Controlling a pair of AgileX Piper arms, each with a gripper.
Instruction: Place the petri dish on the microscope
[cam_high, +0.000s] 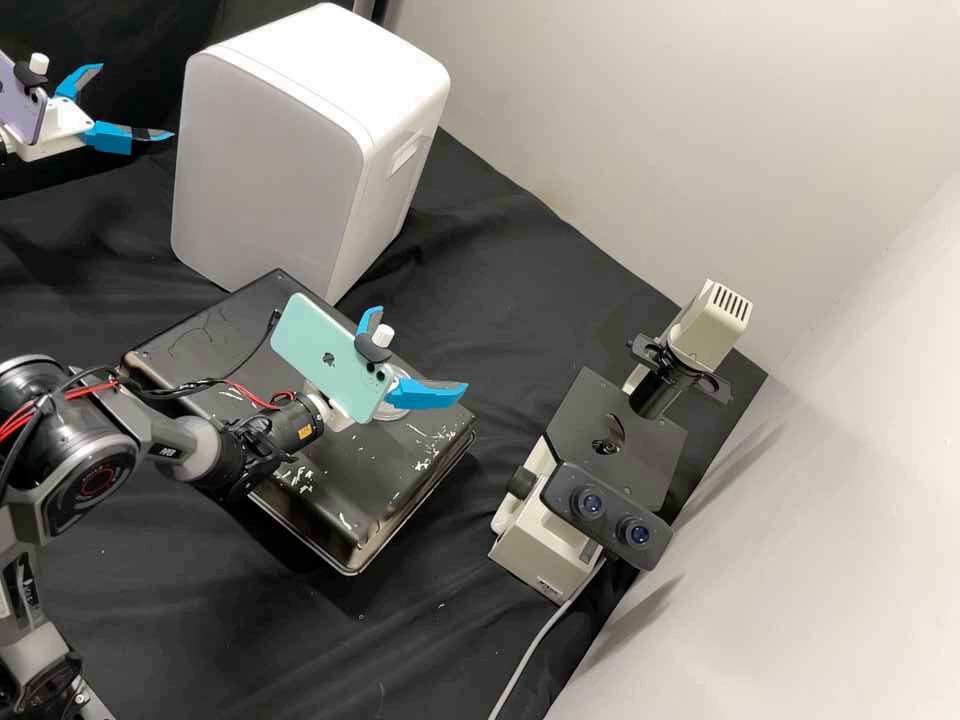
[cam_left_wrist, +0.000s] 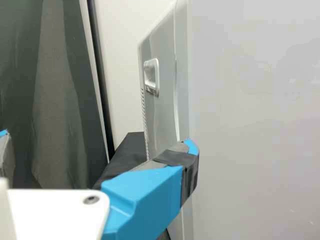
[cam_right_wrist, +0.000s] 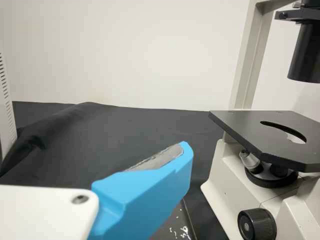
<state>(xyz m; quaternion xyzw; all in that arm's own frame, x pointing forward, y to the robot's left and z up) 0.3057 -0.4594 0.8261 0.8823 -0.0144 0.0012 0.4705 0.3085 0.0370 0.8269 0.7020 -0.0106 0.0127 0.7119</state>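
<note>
The microscope stands at the bench's right, its black stage bare with a hole in the middle. My right gripper hangs open low over a dark metal tray, its blue fingers spread wide. A pale round shape, perhaps the petri dish, lies on the tray just under that gripper, mostly hidden. In the right wrist view one blue finger points toward the stage. My left gripper is open in the air at the far left, beside the white box.
A tall white box stands behind the tray and shows close up in the left wrist view. The pale wall runs along the bench's right edge behind the microscope. Black cloth lies between tray and microscope.
</note>
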